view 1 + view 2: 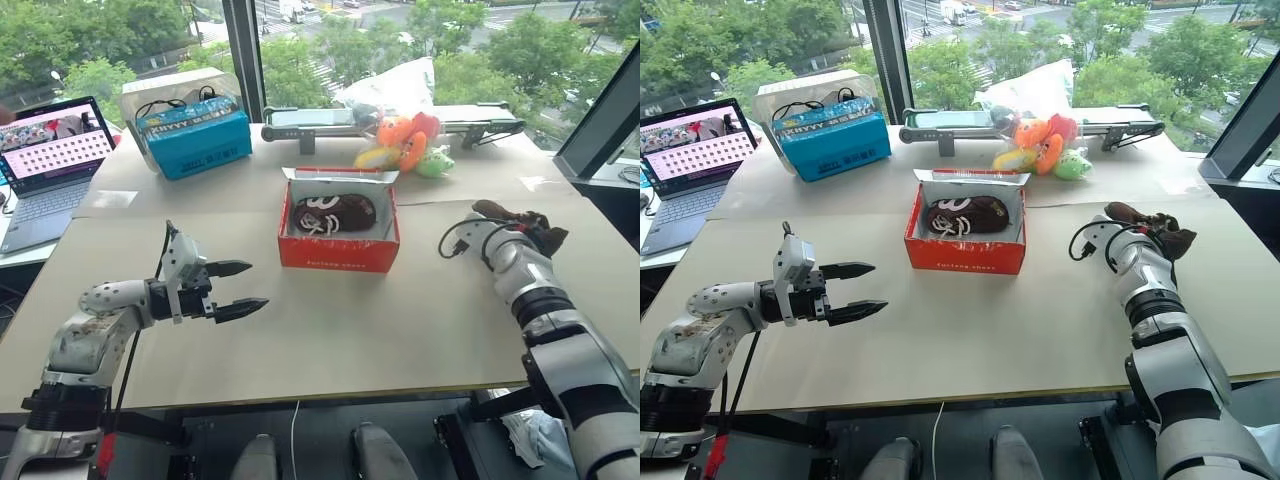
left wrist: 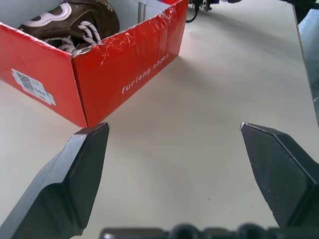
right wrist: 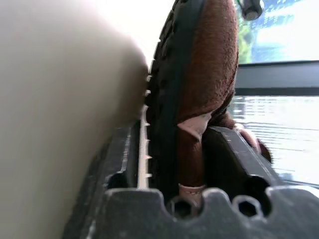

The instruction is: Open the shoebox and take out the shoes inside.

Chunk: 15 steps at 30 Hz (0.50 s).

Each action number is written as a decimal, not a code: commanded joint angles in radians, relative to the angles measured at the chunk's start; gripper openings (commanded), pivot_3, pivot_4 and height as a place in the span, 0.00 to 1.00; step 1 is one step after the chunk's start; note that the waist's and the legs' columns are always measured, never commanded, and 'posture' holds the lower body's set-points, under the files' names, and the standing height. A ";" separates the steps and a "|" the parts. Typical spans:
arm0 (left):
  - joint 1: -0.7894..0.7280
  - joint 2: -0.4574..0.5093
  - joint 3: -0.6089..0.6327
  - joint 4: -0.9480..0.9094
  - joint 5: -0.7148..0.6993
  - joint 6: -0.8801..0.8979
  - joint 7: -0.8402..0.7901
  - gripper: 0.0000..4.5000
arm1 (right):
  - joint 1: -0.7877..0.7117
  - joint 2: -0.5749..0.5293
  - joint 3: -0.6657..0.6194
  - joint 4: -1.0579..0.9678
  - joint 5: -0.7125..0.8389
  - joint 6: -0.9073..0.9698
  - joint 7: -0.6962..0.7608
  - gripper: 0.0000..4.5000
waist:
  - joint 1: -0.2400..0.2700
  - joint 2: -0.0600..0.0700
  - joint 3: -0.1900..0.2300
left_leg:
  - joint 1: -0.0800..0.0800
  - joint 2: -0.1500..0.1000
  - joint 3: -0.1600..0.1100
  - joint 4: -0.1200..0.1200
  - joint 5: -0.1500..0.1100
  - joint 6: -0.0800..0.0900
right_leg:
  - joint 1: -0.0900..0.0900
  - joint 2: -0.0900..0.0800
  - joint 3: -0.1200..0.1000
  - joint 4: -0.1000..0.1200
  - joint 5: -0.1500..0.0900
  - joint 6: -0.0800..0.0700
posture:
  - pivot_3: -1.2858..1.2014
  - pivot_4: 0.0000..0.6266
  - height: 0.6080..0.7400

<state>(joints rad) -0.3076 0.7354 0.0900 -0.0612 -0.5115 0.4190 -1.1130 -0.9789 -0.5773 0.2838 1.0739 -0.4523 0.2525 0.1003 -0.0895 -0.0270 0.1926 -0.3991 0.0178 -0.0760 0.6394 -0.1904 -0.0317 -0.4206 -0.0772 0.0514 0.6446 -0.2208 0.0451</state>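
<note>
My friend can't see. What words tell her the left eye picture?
An open red shoebox sits mid-table with one brown shoe inside. The right gripper is gripping or releasing the other shoe at the table's right; the left gripper hangs open.

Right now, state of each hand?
Left hand: open, holding nothing, hovering over the table short of the red shoebox.
Right hand: fingers either side of a brown shoe at the table; grip or release cannot be told.
</note>
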 commanded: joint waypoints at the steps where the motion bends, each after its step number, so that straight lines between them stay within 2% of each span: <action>1: -0.001 0.006 0.022 -0.026 -0.008 -0.008 0.003 1.00 | -0.010 0.022 -0.086 -0.108 0.108 0.058 0.133 0.86 | -0.006 0.000 0.000 | 0.000 0.000 0.000 0.000 0.000 0.000 | 0.000 0.000 0.000 0.000 0.000 0.000 | 0.52 0.24 0.81; 4: -0.001 0.006 0.023 -0.026 -0.009 -0.008 0.004 1.00 | 0.001 0.019 -0.138 -0.234 0.167 0.158 0.223 0.86 | -0.012 0.000 0.000 | 0.000 0.001 0.000 0.000 0.000 0.000 | -0.001 0.001 0.001 0.001 0.000 0.000 | 0.52 0.24 0.81; 10: 0.000 0.007 0.025 -0.029 -0.011 -0.005 0.006 1.00 | 0.004 -0.041 -0.222 -0.685 0.306 0.458 0.461 0.86 | -0.002 0.001 0.001 | -0.004 0.000 0.000 0.000 0.000 0.000 | -0.006 0.000 0.001 0.002 0.000 0.000 | 0.52 0.24 0.81; 15: -0.004 0.008 0.024 -0.028 -0.009 -0.005 0.007 1.00 | -0.081 -0.094 -0.200 -0.901 0.414 0.548 0.665 0.86 | 0.015 0.002 0.001 | -0.005 0.000 0.000 0.000 0.000 0.000 | -0.007 0.000 0.001 0.001 0.000 0.001 | 0.52 0.24 0.81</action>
<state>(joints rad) -0.3034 0.7354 0.0917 -0.0656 -0.5120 0.4193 -1.1077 -0.9927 -0.6523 0.0972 0.2708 -0.0920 0.7877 0.6819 -0.0749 -0.0254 0.1936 -0.4041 0.0180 -0.0760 0.6394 -0.1906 -0.0315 -0.4272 -0.0769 0.0522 0.6461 -0.2212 0.0459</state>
